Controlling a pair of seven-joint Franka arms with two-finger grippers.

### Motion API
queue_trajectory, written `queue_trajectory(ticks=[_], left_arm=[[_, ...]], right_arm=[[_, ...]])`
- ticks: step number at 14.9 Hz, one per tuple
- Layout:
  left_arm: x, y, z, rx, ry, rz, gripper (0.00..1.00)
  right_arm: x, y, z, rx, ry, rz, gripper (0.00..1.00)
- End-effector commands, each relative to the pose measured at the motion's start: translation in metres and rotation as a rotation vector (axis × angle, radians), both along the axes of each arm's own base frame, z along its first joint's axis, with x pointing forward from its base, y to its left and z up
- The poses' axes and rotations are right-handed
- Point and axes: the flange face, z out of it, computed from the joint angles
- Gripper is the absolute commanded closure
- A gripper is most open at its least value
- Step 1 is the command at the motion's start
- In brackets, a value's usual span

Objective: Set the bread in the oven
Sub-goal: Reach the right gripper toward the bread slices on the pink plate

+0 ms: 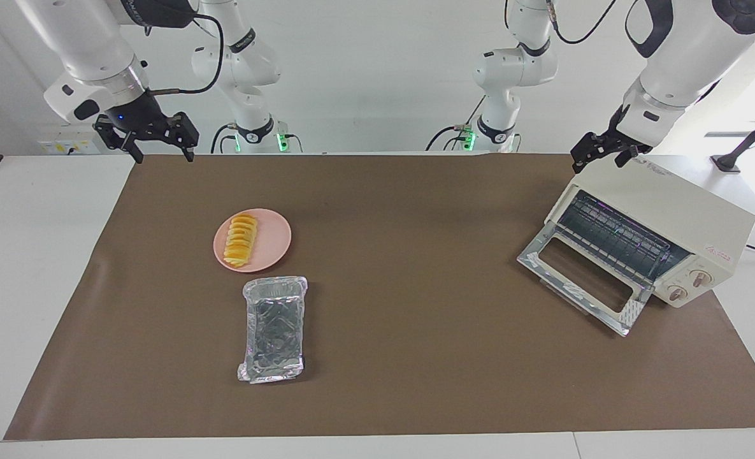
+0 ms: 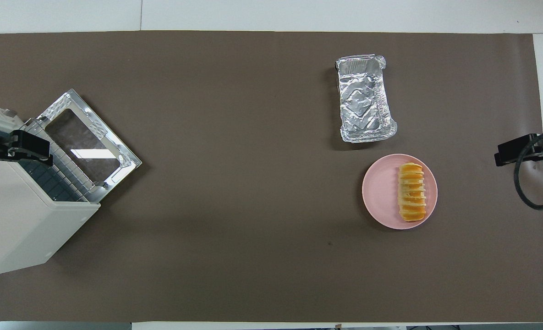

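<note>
Right gripper (image 1: 160,141) hangs wide open over the tabletop's (image 1: 415,210) right side, bread (image 1: 241,240) well apart on the pink plate (image 1: 272,245). Left gripper (image 1: 603,153) hovers open over the open-doored oven (image 1: 664,217).

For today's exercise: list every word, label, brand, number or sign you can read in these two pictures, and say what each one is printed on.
No text here can be read.
Oven: a small red mark on its front above the two knobs, and faint print on its top near the left gripper; both too small to read.
Arms: dark bands carry light lettering, too small to read.
Bread, pink plate, foil tray: no markings.
</note>
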Motion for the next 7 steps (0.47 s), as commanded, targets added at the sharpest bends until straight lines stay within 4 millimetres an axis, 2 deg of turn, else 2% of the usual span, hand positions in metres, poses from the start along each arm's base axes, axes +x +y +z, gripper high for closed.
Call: queue_trajectory(ticks=[1, 5, 7], left_arm=[[-0.009, 0.004, 0.004, -0.011, -0.010, -0.004, 0.00], [-0.009, 0.004, 0.003, -0.010, -0.007, -0.004, 0.00], [-0.009, 0.004, 0.003, -0.010, -0.008, -0.004, 0.00]], right_arm=[[0.001, -0.005, -0.001, -0.007, -0.005, 0.017, 0.00], [-0.001, -0.002, -0.005, -0.006, 0.004, 0.021, 0.00], [-0.013, 0.003, -0.020, 0.008, 0.019, 0.028, 0.00]])
